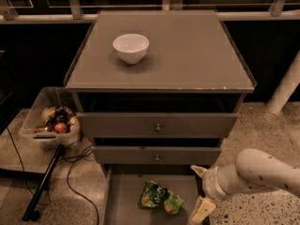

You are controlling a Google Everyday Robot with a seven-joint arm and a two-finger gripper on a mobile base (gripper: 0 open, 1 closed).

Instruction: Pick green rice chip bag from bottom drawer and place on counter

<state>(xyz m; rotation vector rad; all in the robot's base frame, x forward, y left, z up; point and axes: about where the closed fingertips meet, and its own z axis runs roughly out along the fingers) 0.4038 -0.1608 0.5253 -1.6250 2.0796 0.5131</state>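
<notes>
I see the green rice chip bag (161, 198) lying flat in the bottom drawer (124, 204), approx mid-floor. Its long axis runs L-R, w/ the right end dipping toward the front. End effector (200, 191) sits just right of it by the drawer's right wall, fingers spread wide, holding nothing. White bowl (131, 47) on the table (197, 55) above.

Green rice chip bag (161, 197) lies in bottom drawer (125, 198), pincer (196, 193) beside.

tool (197, 193): fingers spread, at right side of bottom drawer (124, 198)
green rice chip bag (161, 197): on drawer floor, near tool
counter (187, 55): holds white bowl (131, 47)
</notes>
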